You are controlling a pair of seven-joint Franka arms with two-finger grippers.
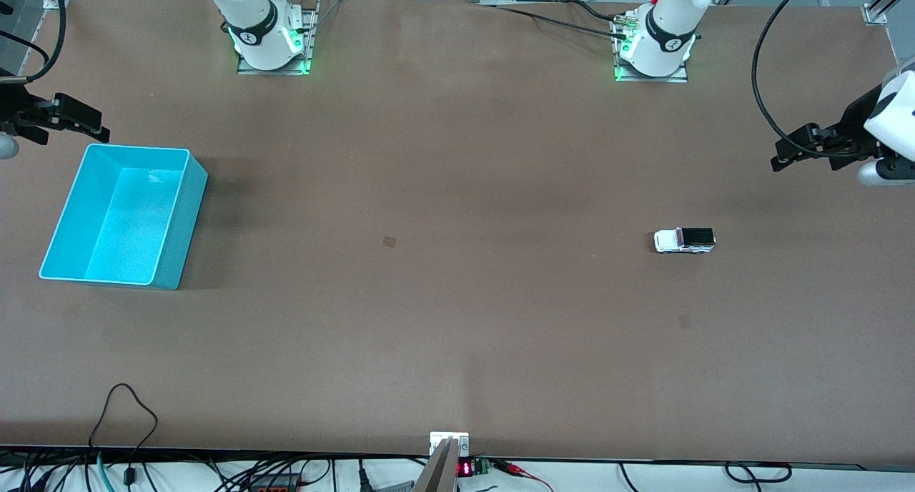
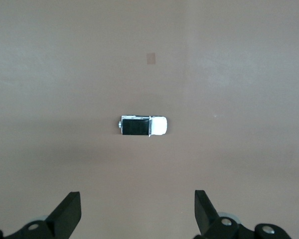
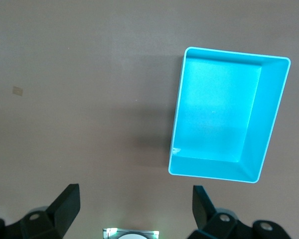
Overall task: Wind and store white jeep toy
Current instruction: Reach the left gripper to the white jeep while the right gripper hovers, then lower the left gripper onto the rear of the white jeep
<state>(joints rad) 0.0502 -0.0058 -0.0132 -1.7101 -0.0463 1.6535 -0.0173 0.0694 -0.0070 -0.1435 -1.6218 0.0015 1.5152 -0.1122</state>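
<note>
The white jeep toy (image 1: 684,240) stands on its wheels on the brown table toward the left arm's end, black roof panel up. In the left wrist view the jeep (image 2: 142,126) lies well away from the fingers. My left gripper (image 1: 783,154) hovers open and empty over the table toward that end; its jaws (image 2: 137,196) stand wide apart. The cyan bin (image 1: 132,220) sits empty toward the right arm's end. My right gripper (image 1: 100,124) hangs open over the table beside the bin, and in its own view (image 3: 135,190) it holds nothing, with the bin (image 3: 217,112) off to one side.
Both arm bases (image 1: 271,38) (image 1: 654,45) stand at the table's edge farthest from the front camera. A small tan mark (image 1: 389,242) lies mid-table between bin and jeep. Cables (image 1: 129,420) run along the edge nearest the front camera.
</note>
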